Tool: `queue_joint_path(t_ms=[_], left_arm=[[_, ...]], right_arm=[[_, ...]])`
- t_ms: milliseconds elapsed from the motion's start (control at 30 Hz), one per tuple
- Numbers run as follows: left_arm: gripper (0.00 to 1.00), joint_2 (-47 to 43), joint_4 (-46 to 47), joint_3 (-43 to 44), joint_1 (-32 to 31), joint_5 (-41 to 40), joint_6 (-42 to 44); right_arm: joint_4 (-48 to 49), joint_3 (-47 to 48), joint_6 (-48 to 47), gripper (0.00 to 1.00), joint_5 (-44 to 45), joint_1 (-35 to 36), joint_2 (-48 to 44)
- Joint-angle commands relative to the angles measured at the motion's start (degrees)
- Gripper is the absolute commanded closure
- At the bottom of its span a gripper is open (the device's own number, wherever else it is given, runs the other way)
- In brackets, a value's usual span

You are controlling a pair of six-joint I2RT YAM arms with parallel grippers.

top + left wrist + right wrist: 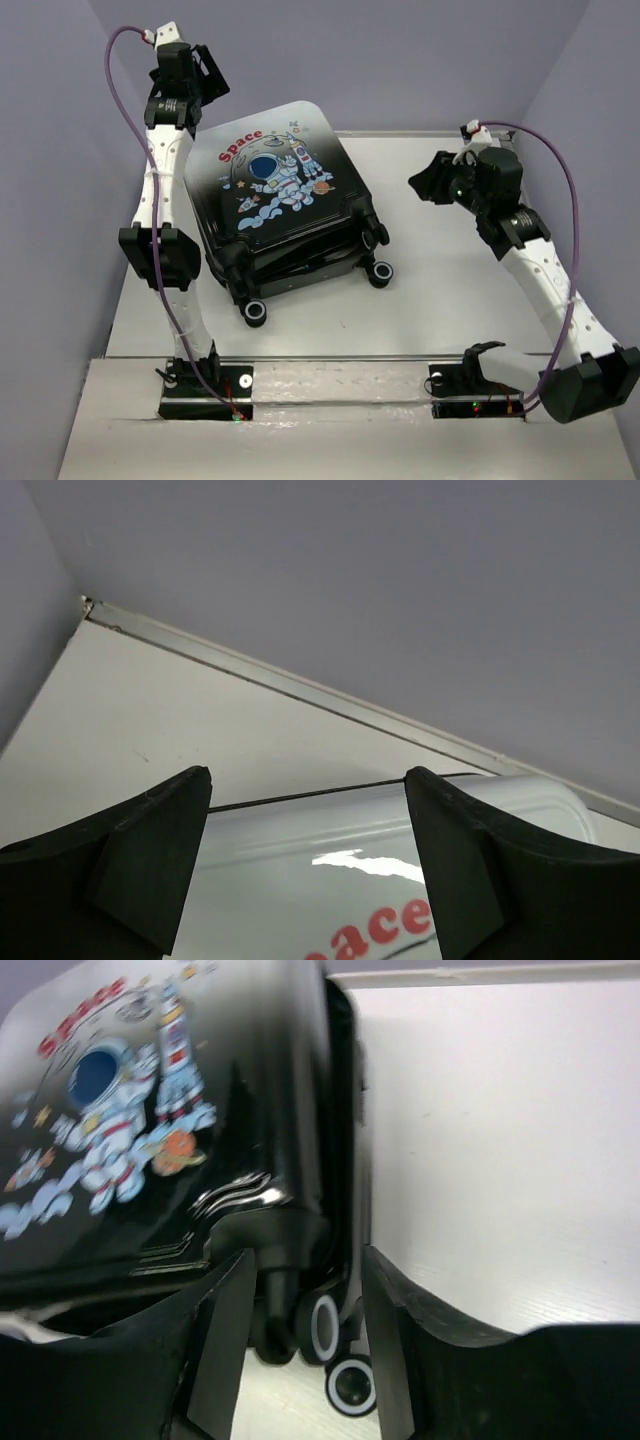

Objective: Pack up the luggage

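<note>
The luggage [275, 190] lies flat on the table, astronaut print and red "Space" facing up, white end far, black wheeled end near. Its two shells lie together, with a narrow gap showing at the wheel end. My left gripper [208, 75] is open and empty, raised over the far left white corner; in the left wrist view [307, 780] the white shell [330, 890] lies below the fingers. My right gripper [428, 185] is open and empty, to the right of the luggage and apart from it. In the right wrist view [307, 1255] it faces the luggage [150, 1130] side and wheels [325, 1328].
The white table [440, 300] is boxed in by purple walls at the left, back and right. Black wheels with white rims [255, 313] stick out at the luggage's near end. A metal strip [330, 358] runs across the near edge by the arm bases.
</note>
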Motion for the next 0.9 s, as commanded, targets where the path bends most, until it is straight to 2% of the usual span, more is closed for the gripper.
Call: queue_joint_path(t_ms=[0, 67, 100, 267, 367, 467, 600, 700, 733, 767, 800, 833, 867], left_arm=[[0.11, 4.2, -2.6, 8.8, 6.7, 12.2, -2.6], [0.12, 5.8, -1.8, 8.5, 9.1, 15.8, -4.8], [0.12, 6.2, -1.5, 8.2, 9.9, 16.6, -5.2], [0.12, 6.6, -0.5, 7.2, 11.5, 17.7, -6.4], [0.12, 4.0, 1.8, 4.9, 11.5, 18.1, -7.1], [0.12, 1.0, 6.3, -1.4, 11.5, 18.6, -8.4], [0.12, -3.7, 10.5, -8.1, 11.5, 19.2, -9.5], [0.12, -4.6, 10.5, -9.5, 11.5, 18.8, -8.9], [0.12, -4.8, 10.3, -10.1, 11.5, 18.5, -8.7], [0.12, -5.0, 10.4, -10.5, 11.5, 18.3, -8.4], [0.12, -5.4, 10.5, -11.0, 11.5, 18.3, -8.4], [0.12, -5.7, 11.1, -12.1, 11.5, 18.4, -8.4], [0.12, -6.0, 11.3, -12.7, 11.5, 18.4, -8.5]], right_arm=[[-6.3, -3.1, -4.3, 0.23, 0.7, 9.8, -1.7], [-5.7, -7.1, -6.5, 0.04, -0.4, 12.1, -2.0], [-5.6, -8.0, -7.7, 0.0, -1.0, 13.8, -1.9], [-7.3, -8.6, -11.8, 0.0, 3.6, 18.3, 4.8], [-7.1, -7.9, -12.0, 0.0, 6.4, 19.7, 7.8], [-6.8, -6.1, -11.4, 0.0, 11.2, 20.2, 10.4], [-3.5, -4.3, -11.7, 0.0, 13.3, 21.5, 14.0], [-2.1, -2.4, -12.7, 0.21, 17.6, 24.0, 16.3], [-2.1, -2.0, -13.1, 0.42, 19.6, 25.0, 16.5], [-2.1, -1.5, -13.9, 0.48, 23.9, 26.1, 16.5], [-2.1, -0.3, -14.3, 0.49, 25.7, 28.1, 16.5], [-2.4, 0.4, -14.6, 0.59, 27.7, 29.0, 16.2], [-2.7, 1.1, -14.8, 0.64, 31.5, 29.8, 15.9]])
